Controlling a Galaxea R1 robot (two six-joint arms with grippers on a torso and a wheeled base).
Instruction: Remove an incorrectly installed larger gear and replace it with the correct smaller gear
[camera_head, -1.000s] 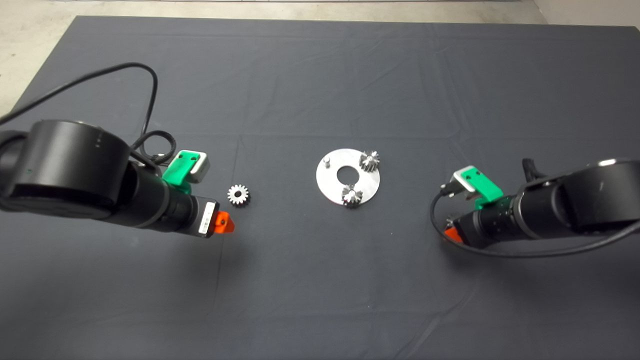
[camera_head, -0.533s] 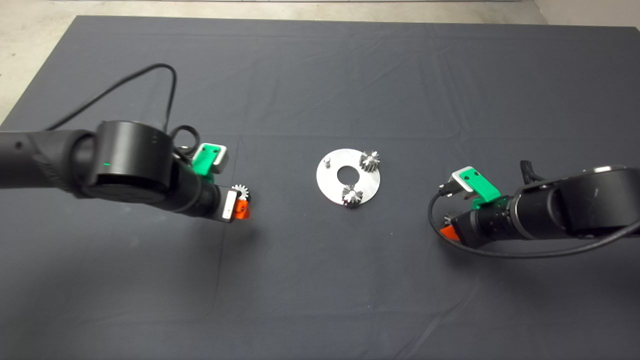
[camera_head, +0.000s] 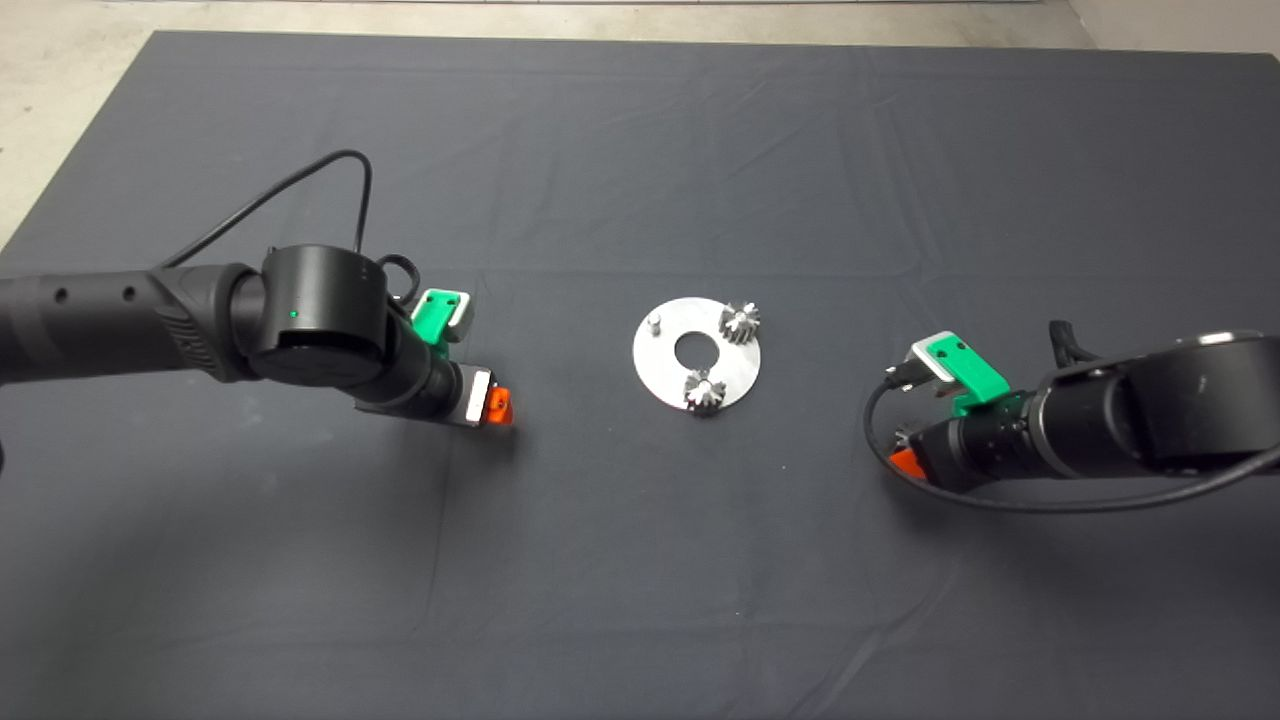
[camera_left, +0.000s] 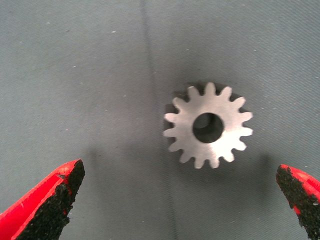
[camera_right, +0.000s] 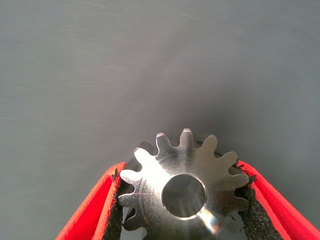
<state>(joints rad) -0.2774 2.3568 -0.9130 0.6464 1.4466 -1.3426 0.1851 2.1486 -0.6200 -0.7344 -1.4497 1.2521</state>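
Since a second ago your left gripper (camera_left: 180, 200) has slid over the smaller gear (camera_left: 208, 125), jaws apart astride it flat on the table (camera_head: 640, 150), while the right gripper's (camera_right: 182, 200) jaws clamp the larger gear (camera_right: 184, 187).

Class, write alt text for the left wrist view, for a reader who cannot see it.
A small silver gear with straight teeth and a round central bore lies flat on the dark mat. The left gripper hovers above it, its two red fingers spread wide open, touching nothing.
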